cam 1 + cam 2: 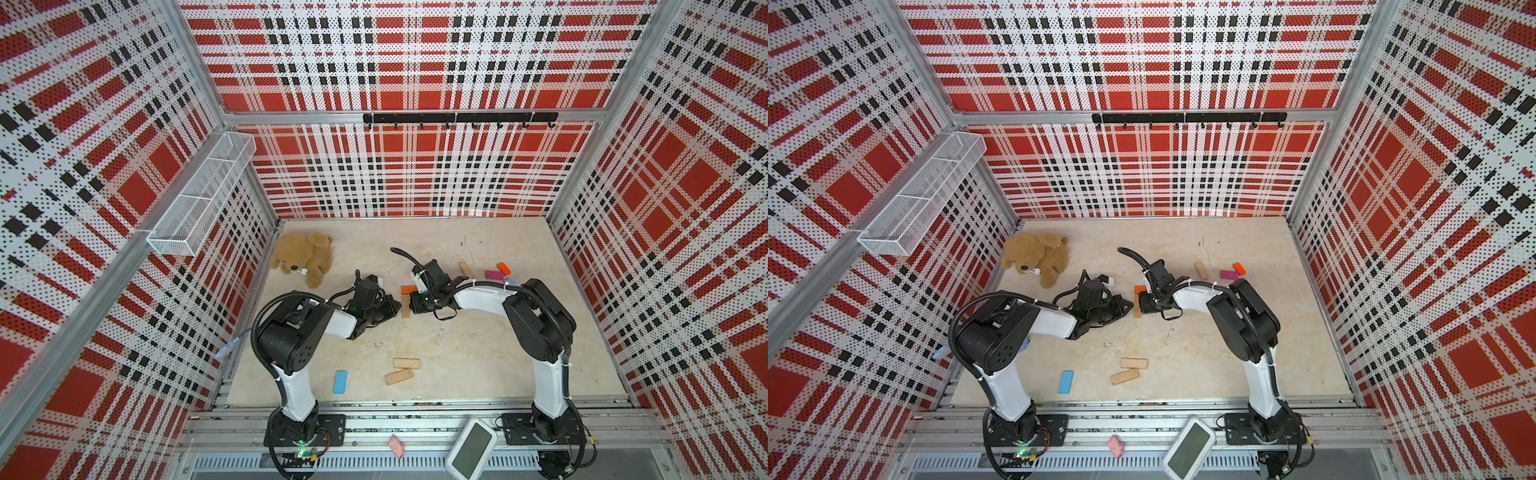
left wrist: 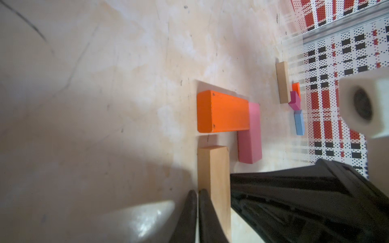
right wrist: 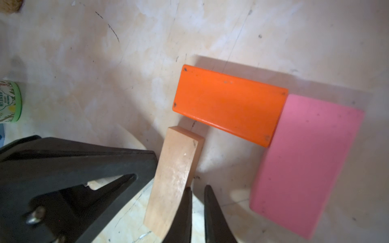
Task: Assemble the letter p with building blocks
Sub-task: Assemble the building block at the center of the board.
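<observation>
Left gripper clenched beside tan block; right gripper barely parted beside it; mesh basket on wall

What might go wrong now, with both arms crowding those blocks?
The left end effector and right end effector flank the tan block closely; a push could skew it away from the orange block. The right one sits near the pink block and might knock it out of place. The two could also bump each other.

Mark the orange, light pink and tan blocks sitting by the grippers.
orange block (image 3: 229,105): right wrist view, centre of top face.
light pink block (image 3: 305,164): right wrist view, centre of top face.
tan block (image 3: 174,178): right wrist view, middle of top face.
</observation>
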### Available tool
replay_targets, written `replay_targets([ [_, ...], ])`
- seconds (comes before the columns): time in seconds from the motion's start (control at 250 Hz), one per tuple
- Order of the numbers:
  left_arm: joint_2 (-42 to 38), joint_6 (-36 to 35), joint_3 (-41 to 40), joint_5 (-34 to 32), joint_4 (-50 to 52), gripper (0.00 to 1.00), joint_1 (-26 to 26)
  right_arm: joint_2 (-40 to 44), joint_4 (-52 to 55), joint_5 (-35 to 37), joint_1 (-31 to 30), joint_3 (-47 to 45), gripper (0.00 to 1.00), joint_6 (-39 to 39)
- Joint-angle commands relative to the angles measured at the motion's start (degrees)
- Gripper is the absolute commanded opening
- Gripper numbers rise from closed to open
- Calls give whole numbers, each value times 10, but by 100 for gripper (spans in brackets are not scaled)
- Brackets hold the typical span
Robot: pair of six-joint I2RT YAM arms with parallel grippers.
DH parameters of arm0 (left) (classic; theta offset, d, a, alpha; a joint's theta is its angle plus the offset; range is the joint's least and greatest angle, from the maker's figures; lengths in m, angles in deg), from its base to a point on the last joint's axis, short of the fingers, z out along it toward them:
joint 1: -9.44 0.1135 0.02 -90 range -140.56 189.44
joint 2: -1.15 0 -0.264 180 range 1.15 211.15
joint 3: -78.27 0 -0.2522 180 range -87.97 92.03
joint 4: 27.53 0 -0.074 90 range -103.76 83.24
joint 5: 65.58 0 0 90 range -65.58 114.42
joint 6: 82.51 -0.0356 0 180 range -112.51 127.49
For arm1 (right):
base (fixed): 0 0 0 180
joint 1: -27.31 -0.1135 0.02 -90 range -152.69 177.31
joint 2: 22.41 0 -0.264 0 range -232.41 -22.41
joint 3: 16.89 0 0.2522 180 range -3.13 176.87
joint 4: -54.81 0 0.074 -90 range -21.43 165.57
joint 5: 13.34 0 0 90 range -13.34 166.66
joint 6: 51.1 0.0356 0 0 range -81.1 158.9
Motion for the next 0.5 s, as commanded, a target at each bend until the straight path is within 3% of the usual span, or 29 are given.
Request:
replay_targets([
  [0.0, 31, 3, -3, -12, 56, 11, 4, -16, 9, 12, -4, 7, 16, -9],
  [0.496, 37, 5, -6, -10, 50, 11, 7, -20, 12, 12, -3, 10, 16, -12],
])
